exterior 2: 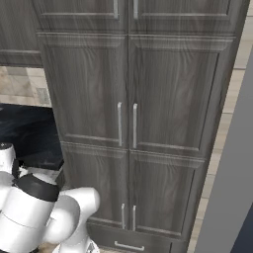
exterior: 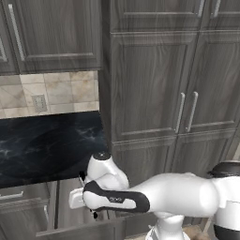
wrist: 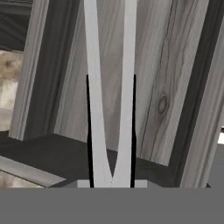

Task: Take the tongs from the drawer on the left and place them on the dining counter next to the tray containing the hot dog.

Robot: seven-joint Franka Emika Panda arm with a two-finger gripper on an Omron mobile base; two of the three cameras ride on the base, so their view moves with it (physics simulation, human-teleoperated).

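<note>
**Tongs gripped above the open drawer**

The end effector [wrist: 111,186] is clamped on the tongs [wrist: 109,109], whose two pale arms reach away over the wood-grain drawer [wrist: 153,87], low and left beneath the black counter [exterior: 47,140]. They look light, stiff and slick; holding near the joined end should limit swinging.

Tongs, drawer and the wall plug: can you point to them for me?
tongs [wrist: 92,87], hand view, on one pale arm.
drawer [exterior: 79,231], left base view, on its front panel.
wall plug [exterior: 39,103], left base view, on its middle.
</note>
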